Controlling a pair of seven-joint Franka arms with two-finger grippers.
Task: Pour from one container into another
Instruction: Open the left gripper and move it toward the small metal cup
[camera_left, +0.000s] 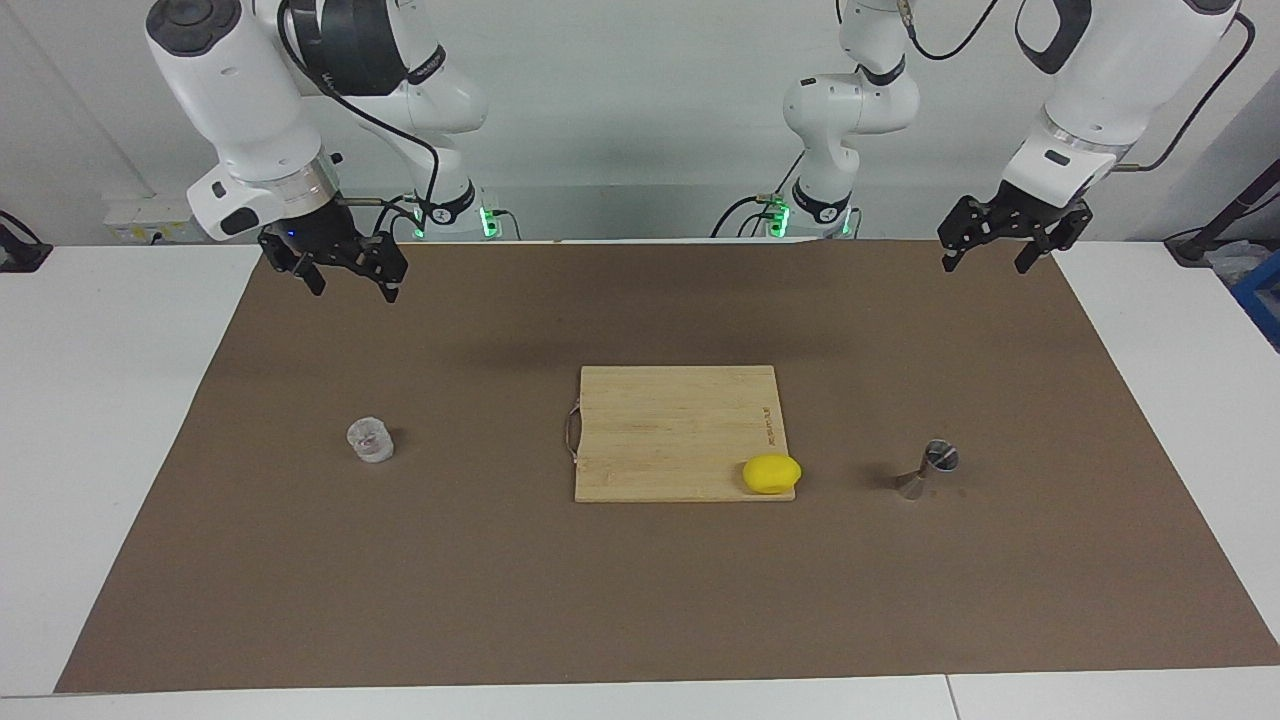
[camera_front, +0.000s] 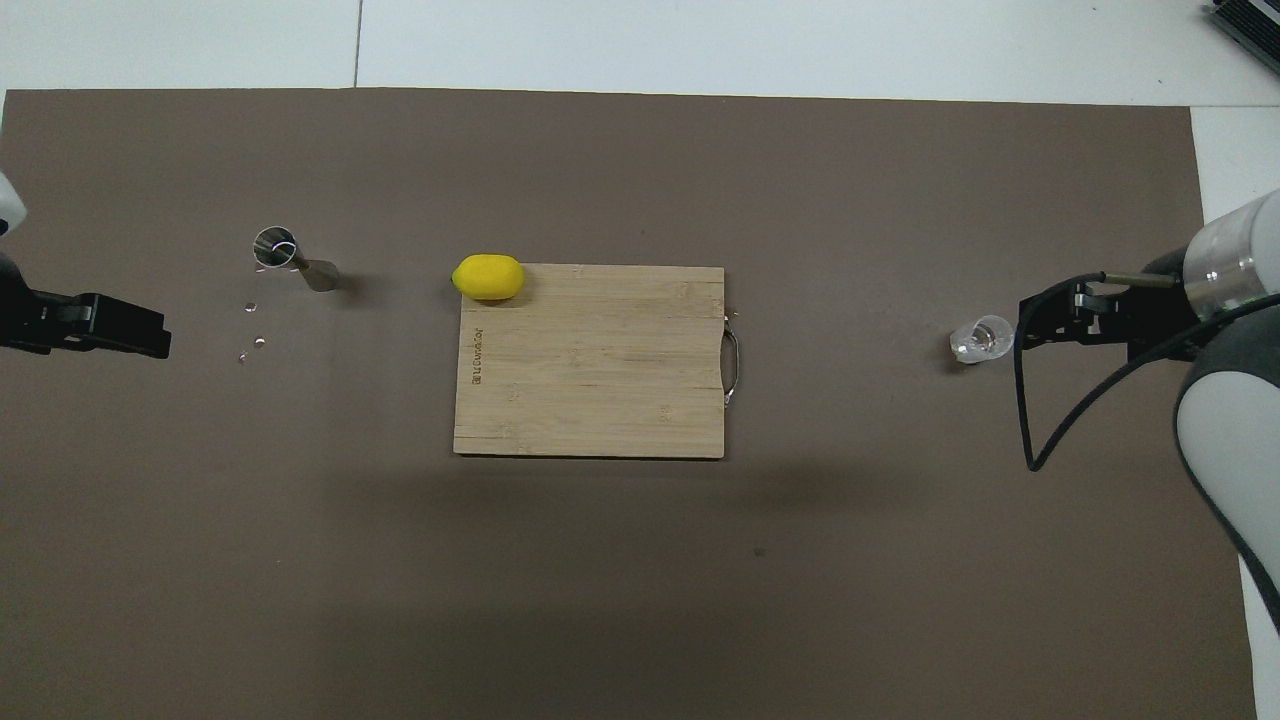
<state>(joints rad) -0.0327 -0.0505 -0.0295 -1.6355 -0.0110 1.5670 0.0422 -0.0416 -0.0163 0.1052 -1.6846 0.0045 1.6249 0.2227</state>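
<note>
Hands first, since they sit closest to me: my right hand (camera_left: 345, 272) hangs in the air over the brown mat (camera_left: 640, 600) at its edge toward my own end of the table (camera_left: 110, 450), fingers spread and grasping nothing, and my left hand (camera_left: 1005, 243) hangs the same way over the mat's corner at the left arm's end, also released and empty. Both arms wait well above the work, which I judge leaves the middle free for a first reach. Farther out lies the wooden cutting board (camera_left: 670, 430) in the middle of the mat, its metal handle turned toward the right arm's end; a yellow lemon (camera_left: 771, 473) rests on its farthest corner toward the left arm's end, partly overhanging the edge. About level with the lemon, and well apart from the board on either side, stand the two things I care about. The clear glass cup (camera_left: 370, 439) sits upright on the mat toward the right arm's end, out from my right hand, so I judge that hand should fetch it. The steel jigger (camera_left: 932, 470) stands upright toward the left arm's end, mouth up, with a few small glinting droplets (camera_front: 252, 325) on the mat just beside it. Cup and jigger sit well apart, so pouring calls for carrying the cup across, past the board, and nothing of that is begun yet.
</note>
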